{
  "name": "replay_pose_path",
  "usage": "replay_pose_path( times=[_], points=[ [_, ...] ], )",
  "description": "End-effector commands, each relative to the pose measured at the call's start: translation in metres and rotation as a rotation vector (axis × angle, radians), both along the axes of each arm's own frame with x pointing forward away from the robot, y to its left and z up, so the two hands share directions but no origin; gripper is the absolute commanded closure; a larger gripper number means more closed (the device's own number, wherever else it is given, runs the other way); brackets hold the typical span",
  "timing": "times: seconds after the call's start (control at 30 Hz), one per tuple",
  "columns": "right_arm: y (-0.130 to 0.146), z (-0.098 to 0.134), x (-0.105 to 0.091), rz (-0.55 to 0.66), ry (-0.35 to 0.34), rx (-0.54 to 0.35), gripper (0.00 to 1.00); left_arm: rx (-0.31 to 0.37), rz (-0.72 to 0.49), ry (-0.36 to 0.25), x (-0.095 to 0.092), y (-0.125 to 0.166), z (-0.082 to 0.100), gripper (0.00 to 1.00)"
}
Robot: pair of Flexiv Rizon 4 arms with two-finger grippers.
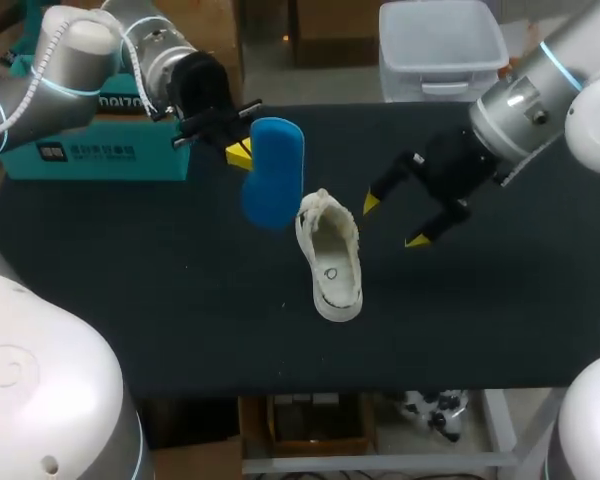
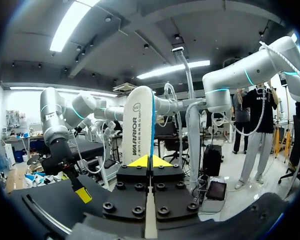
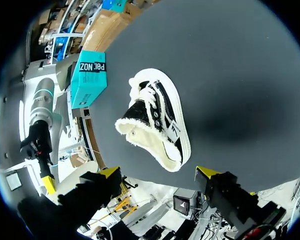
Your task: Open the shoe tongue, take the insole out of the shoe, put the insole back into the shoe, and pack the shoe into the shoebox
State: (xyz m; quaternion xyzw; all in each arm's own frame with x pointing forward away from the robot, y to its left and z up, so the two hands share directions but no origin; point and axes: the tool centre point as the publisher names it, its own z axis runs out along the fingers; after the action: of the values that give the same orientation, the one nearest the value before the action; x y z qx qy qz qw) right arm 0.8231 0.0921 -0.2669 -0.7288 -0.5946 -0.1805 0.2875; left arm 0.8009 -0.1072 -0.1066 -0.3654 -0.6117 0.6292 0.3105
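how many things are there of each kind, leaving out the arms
shoe: 1
insole: 1
shoebox: 1
total: 3

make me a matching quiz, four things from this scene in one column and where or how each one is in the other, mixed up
Things
1. insole
2. shoe
3. shoebox
4. right tool

States
A. open, holding nothing, near the shoe
B. teal, at the far left corner of the table
C. blue, clamped in the left tool, held above the table
D. white, resting mid-table with nothing gripping it

Pairs: 1-C, 2-D, 3-B, 4-A
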Motion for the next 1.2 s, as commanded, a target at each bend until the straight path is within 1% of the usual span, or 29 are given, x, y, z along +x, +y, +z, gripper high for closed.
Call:
replay_pose_path(
  times=[0.03, 0.17, 0.2, 0.23, 0.3, 0.4, 0.47, 0.57, 0.6, 0.67, 0.7, 0.83, 0.9, 1.17, 1.2],
  points=[
    [0.000, 0.001, 0.004, 0.056, 0.068, 0.017, 0.00, -0.019, -0.005, 0.000, -0.004, -0.007, -0.002, 1.00],
    [0.000, 0.001, 0.004, 0.056, 0.068, 0.017, 0.00, -0.034, 0.009, -0.008, -0.006, -0.012, -0.002, 1.00],
    [0.001, 0.004, 0.002, 0.024, 0.074, 0.031, 0.00, -0.036, 0.028, -0.006, -0.006, -0.014, -0.002, 1.00],
    [0.001, 0.005, 0.000, 0.002, 0.089, 0.065, 0.00, -0.042, 0.036, 0.004, -0.006, -0.014, -0.002, 1.00],
    [0.001, 0.007, -0.005, -0.064, 0.118, 0.083, 0.00, -0.052, 0.076, 0.022, -0.006, -0.015, 0.000, 1.00],
    [0.007, 0.007, -0.011, -0.103, 0.140, 0.146, 0.00, -0.077, 0.139, 0.052, -0.006, -0.015, 0.002, 1.00],
    [0.010, 0.006, -0.014, -0.130, 0.146, 0.171, 0.00, -0.092, 0.166, 0.096, -0.005, -0.016, 0.002, 1.00],
    [0.014, 0.001, -0.017, -0.153, 0.173, 0.197, 0.00, -0.101, 0.220, 0.144, -0.002, -0.016, 0.001, 1.00],
    [0.015, -0.001, -0.018, -0.165, 0.189, 0.199, 0.00, -0.103, 0.247, 0.155, -0.001, -0.017, 0.001, 1.00],
    [0.015, -0.003, -0.019, -0.174, 0.192, 0.227, 0.00, -0.111, 0.273, 0.178, 0.001, -0.017, 0.000, 1.00],
    [0.015, -0.004, -0.019, -0.184, 0.203, 0.222, 0.00, -0.110, 0.289, 0.186, 0.001, -0.017, 0.000, 1.00],
    [0.015, -0.004, -0.020, -0.199, 0.215, 0.244, 0.00, -0.111, 0.333, 0.183, 0.000, -0.019, 0.000, 1.00],
    [0.015, -0.004, -0.019, -0.204, 0.217, 0.259, 0.00, -0.120, 0.343, 0.190, 0.000, -0.018, 0.001, 1.00],
    [0.016, 0.003, -0.013, -0.205, 0.276, 0.290, 0.00, -0.163, 0.406, 0.195, -0.001, -0.015, 0.000, 1.00],
    [0.017, 0.004, -0.013, -0.205, 0.282, 0.291, 0.00, -0.162, 0.401, 0.197, -0.001, -0.016, -0.001, 1.00]
  ],
)
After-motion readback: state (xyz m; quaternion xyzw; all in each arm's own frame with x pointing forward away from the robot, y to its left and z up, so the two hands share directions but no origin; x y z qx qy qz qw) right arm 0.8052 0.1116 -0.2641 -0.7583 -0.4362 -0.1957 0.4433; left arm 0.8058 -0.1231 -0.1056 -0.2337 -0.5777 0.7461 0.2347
